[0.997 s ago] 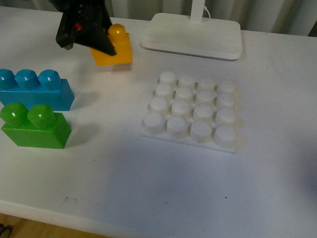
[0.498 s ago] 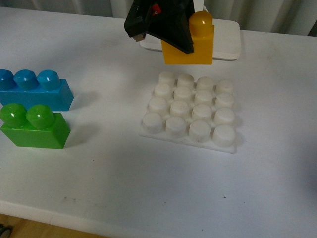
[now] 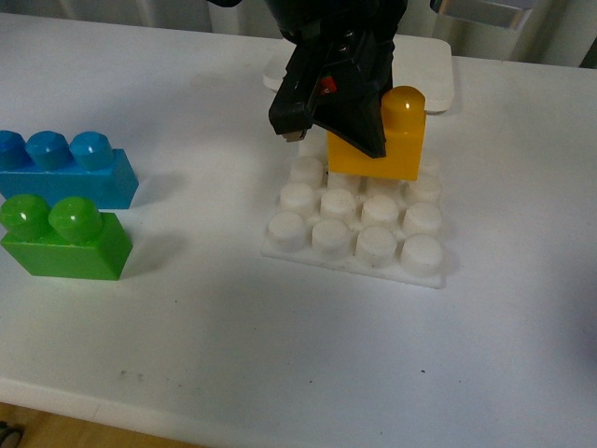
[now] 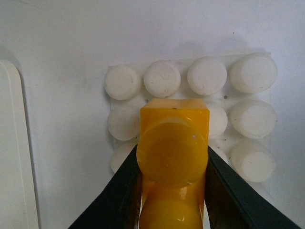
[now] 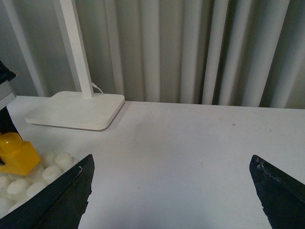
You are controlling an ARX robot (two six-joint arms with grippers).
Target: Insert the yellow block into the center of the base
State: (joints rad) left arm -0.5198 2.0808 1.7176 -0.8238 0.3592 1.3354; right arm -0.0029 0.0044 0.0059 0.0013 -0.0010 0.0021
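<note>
My left gripper (image 3: pixel 350 126) is shut on the yellow block (image 3: pixel 387 140), holding it upright just above the far rows of the white studded base (image 3: pixel 359 238). In the left wrist view the yellow block (image 4: pixel 174 148) sits between both black fingers (image 4: pixel 116 195), over the middle studs of the base (image 4: pixel 252 117). I cannot tell if the block touches the studs. My right gripper (image 5: pixel 171 191) is open and empty, well to the right over bare table; the yellow block (image 5: pixel 16 152) and the base (image 5: pixel 28 179) show at the edge of its view.
A blue three-stud brick (image 3: pixel 65 168) and a green two-stud brick (image 3: pixel 65 233) sit at the left of the table. A white lamp foot (image 3: pixel 438 70) with a pole stands behind the base; it also shows in the right wrist view (image 5: pixel 76 109). Curtains hang behind.
My left gripper has carried the yellow block from the far left of the table rightward and toward me, to just over the base.
</note>
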